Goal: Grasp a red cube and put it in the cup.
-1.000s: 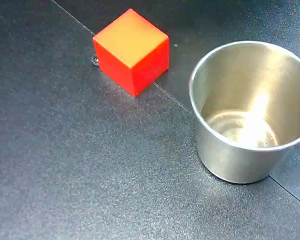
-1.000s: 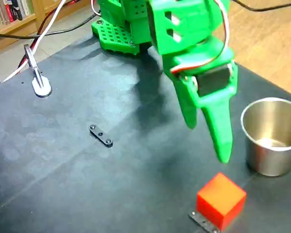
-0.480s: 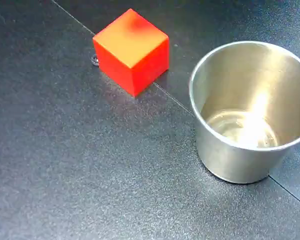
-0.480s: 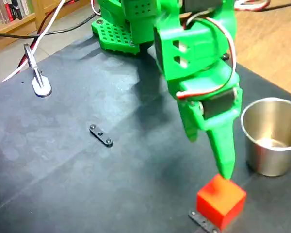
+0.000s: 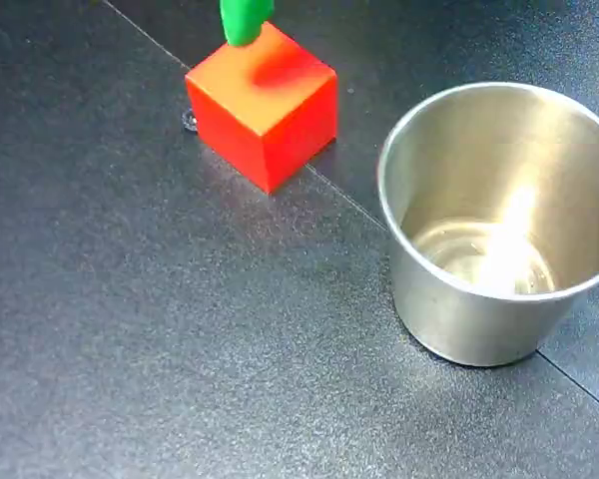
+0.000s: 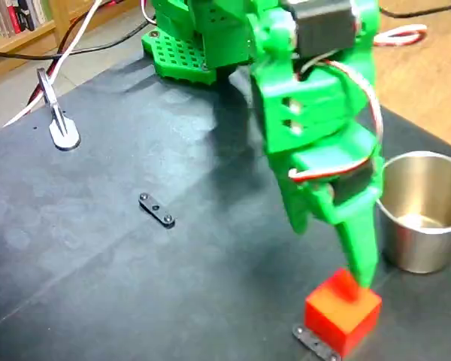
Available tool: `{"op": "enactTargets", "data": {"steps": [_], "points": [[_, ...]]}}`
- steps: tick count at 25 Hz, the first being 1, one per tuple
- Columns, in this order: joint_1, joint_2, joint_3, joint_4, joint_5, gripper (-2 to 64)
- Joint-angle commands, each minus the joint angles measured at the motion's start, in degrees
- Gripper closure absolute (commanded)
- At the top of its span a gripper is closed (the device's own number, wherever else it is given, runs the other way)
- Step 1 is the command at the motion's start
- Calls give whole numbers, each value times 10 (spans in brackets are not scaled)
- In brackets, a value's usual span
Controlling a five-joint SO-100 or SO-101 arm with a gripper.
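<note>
The red cube rests on the dark table, left of the cup in a fixed view; the cup stands upright and empty. A green fingertip comes in from the top edge at the cube's far corner. In a fixed view from the other side, the green gripper points down over the red cube, open, with nothing between its fingers. Its longer finger reaches the cube's top far edge; whether it touches I cannot tell. The cup stands just right of the gripper.
A small black strip lies on the table to the left. A metal strip pokes out from under the cube. A metal clamp and the arm's green base sit at the back. The table edge runs behind the cup.
The gripper has come down and toward the cube, its long fingertip now at the cube's top edge and entering the close-up view. Cube and cup have not moved.
</note>
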Motion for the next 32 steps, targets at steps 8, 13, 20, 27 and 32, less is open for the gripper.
{"op": "enactTargets", "data": {"steps": [8, 13, 20, 27, 32], "points": [[-9, 3, -13, -98, -2, 298], [-8, -15, -14, -98, -3, 298], [-7, -21, -11, -98, -3, 298], [-4, -50, -18, -98, -3, 298], [-6, -54, -18, -99, -3, 298]]}}
